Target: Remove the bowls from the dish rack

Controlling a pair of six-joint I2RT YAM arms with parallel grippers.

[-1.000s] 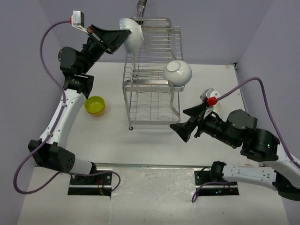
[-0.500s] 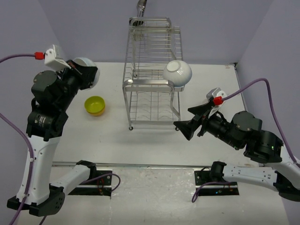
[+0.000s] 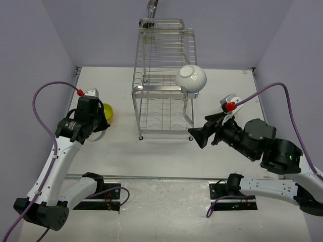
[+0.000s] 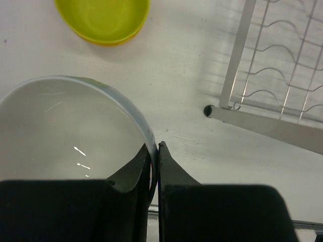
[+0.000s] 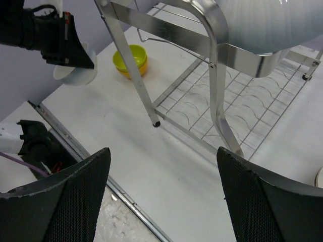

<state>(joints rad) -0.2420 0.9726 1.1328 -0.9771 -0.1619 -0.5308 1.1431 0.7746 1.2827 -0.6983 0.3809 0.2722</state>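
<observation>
Overhead, the left gripper (image 3: 92, 121) hides its load beside the glossy lime-green bowl (image 3: 107, 112); its wrist view shows jaws pinching the rim of a glossy white bowl (image 4: 65, 126), best lowered level onto the table (image 4: 192, 101) before letting go, contact unclear; the right gripper (image 5: 162, 166) gapes empty below the tall chrome-wire dish rack (image 5: 217, 45) and its cropped remaining white bowl (image 5: 267, 20).

Count: 2 glossy white round bowls (image 3: 191, 78) (image 4: 60, 126); 1 lime-green round bowl (image 4: 103, 17), apparently nested in 1 orange-yellow bowl (image 4: 108, 41); 1 two-tier chrome wire dish rack (image 3: 156, 89).
</observation>
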